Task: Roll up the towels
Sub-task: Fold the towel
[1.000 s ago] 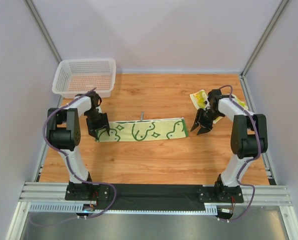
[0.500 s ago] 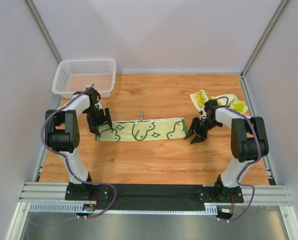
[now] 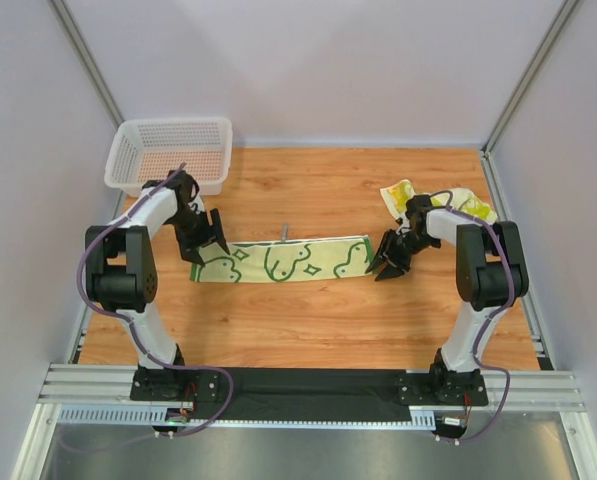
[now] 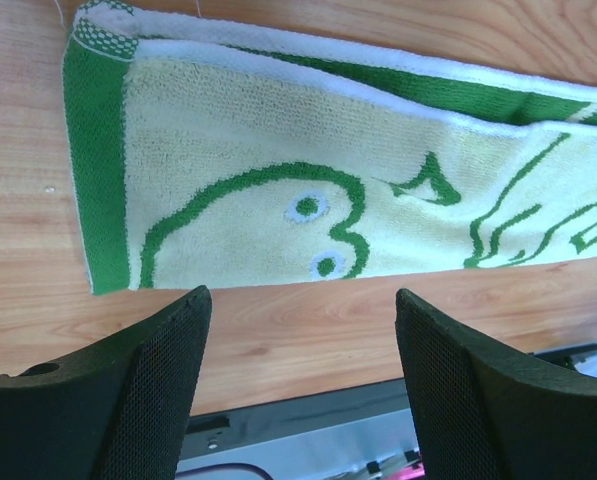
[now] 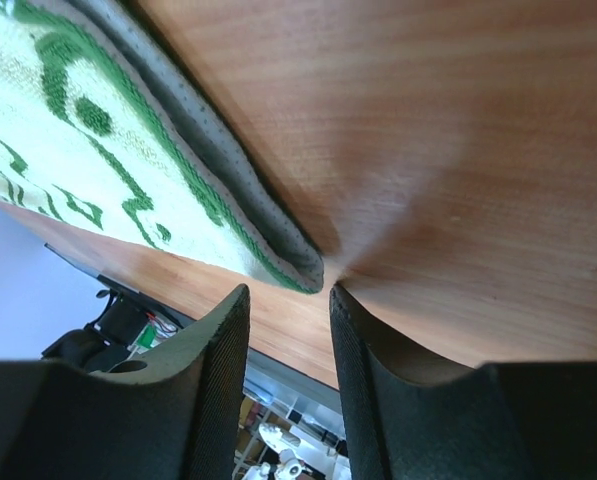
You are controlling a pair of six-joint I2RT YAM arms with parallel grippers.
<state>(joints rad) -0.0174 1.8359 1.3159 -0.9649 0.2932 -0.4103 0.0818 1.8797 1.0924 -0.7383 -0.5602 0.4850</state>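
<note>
Towel: flat terry strip, cream-lime, green squiggles. Left gripper over 9 o'clock end, jaws wide, empty. Right gripper at 3 o'clock corner, jaws narrow.

White mesh basket sits at the wooden table's far-left corner.

Two matching arms — white links, black joints.
We see the left arm and right arm built of white tubes between bulky black housings, purple cables looping alongside each, and matte black fingers with finely dimpled pads.
</note>
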